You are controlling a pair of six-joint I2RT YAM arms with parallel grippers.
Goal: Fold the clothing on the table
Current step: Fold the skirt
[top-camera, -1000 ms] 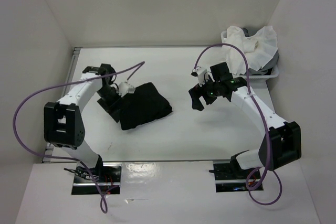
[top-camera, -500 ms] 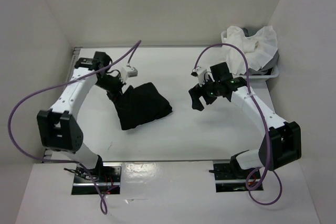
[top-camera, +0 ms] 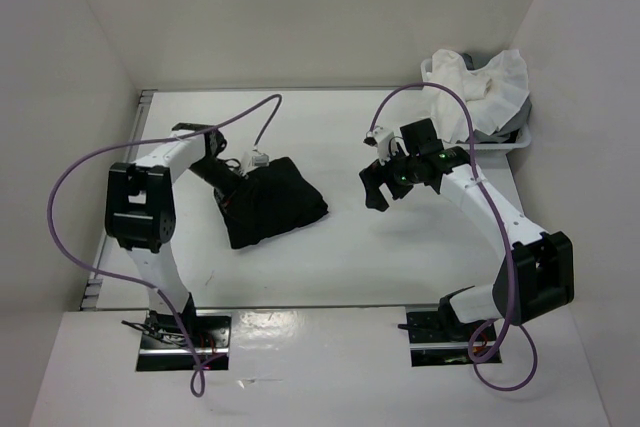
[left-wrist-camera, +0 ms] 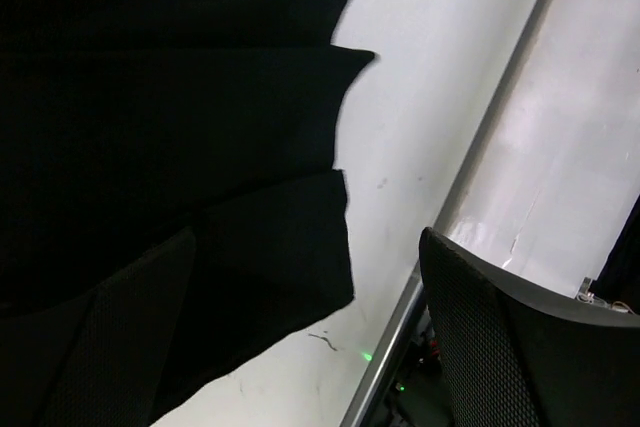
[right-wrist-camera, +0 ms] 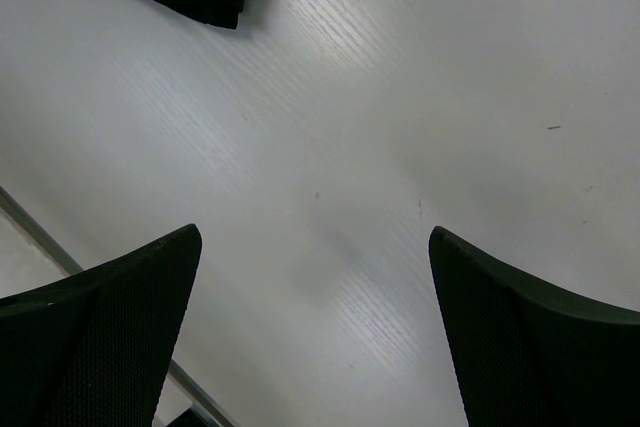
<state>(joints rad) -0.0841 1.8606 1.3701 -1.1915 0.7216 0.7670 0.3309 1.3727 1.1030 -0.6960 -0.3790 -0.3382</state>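
On the desk [top-camera: 340,267], a little toward 9 o'clock from its middle, the black skirt [top-camera: 275,202] lies folded into a compact, flat shape. My left pincer [top-camera: 232,190] stands wide open at its 9 o'clock edge, partly over the fabric, gripping nothing. My right pincer [top-camera: 375,190], wide open and empty too, hangs at 3 o'clock of the skirt, apart from it.

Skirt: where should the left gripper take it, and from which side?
Take the skirt at its stepped hem corner, coming in low from the bare table side with the open left gripper. The pleats lie flat and layered there with the edge exposed, so a shallow pinch should catch them.
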